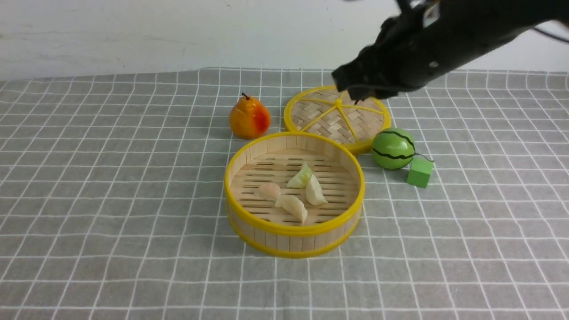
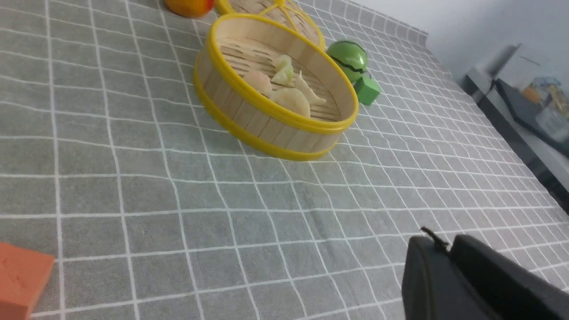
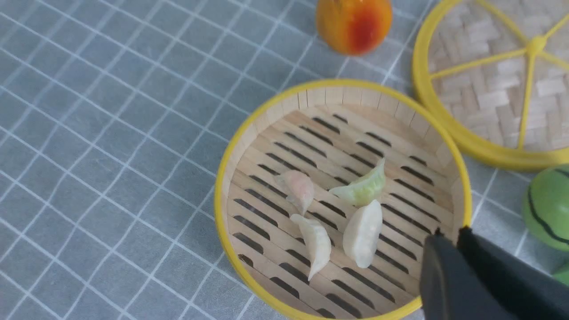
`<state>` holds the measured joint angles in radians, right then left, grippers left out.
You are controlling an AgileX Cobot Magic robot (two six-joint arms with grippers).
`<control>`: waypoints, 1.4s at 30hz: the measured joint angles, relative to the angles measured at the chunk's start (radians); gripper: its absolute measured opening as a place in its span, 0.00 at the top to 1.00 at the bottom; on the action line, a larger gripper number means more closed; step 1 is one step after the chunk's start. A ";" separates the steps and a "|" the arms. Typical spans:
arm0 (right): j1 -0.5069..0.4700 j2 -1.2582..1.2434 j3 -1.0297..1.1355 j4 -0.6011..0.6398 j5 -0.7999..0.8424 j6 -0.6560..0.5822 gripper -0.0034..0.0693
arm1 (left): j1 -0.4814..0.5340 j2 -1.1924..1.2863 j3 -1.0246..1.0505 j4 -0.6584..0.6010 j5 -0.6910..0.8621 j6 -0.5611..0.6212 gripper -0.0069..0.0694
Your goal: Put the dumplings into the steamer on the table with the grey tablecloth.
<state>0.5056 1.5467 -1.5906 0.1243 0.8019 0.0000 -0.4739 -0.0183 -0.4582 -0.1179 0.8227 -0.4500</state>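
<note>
**A:** Eyes on the steamer (image 1: pixel 293 230), sitting mid-surface (image 1: pixel 489 266) on the grey tablecloth (image 1: pixel 111 178). I count four dumplings (image 1: pixel 315 192) on its slats: one pale green, one pinkish and two cream, bunched near the centre.

**B:** Bunched for good reason, I'd say. They're well clear of the wall, so none hangs on the yellow rim. By my reading the job is as good as done.

**A:** The right hand (image 1: pixel 355 91) hovers high over the lid (image 1: pixel 338 118), toward the far edge. From the front it's just a blur.

**B:** Its own camera helps. The fingers look pressed together with nothing between them, so it's closed and empty.

**A:** And the left hand (image 2: pixel 444 262)?

**B:** It's out of the front view, over bare cloth and well apart from the steamer. The fingers seem closed too, with nothing in them. Parked there, I judge, so the right arm has the basket to itself.

**A:** The lid lies flat just beyond the steamer, toward the far edge. The rims are close, but whether they touch I can't tell.

**B:** Set aside like that, it leaves the basket open from above.

**A:** The pear (image 1: pixel 249 118), green ball (image 1: pixel 393 149) and green cube (image 1: pixel 419 172) ring the steamer's far and right sides. An orange block (image 2: pixel 20 280) lies near the left hand.

**B:** Bystanders, all of them. No dumpling shows on the cloth, so nothing seems left to fetch.
</note>
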 joint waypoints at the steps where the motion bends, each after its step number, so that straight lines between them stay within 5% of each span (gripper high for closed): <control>1: 0.003 -0.054 0.058 0.000 -0.027 0.000 0.96 | 0.000 0.006 0.007 0.005 -0.001 -0.009 0.83; 15: 0.004 -0.753 0.717 0.018 -0.328 -0.055 0.98 | 0.000 0.096 0.013 0.007 -0.019 -0.021 0.81; 22: 0.004 -0.930 0.786 0.019 -0.322 -0.059 0.98 | 0.000 0.099 0.013 0.007 -0.019 -0.021 0.80; 42: 0.004 -0.937 0.791 0.029 -0.302 -0.059 0.97 | 0.000 0.099 0.013 0.007 -0.019 -0.021 0.78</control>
<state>0.5099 0.6102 -0.7991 0.1528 0.4998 -0.0588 -0.4739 0.0803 -0.4457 -0.1112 0.8036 -0.4709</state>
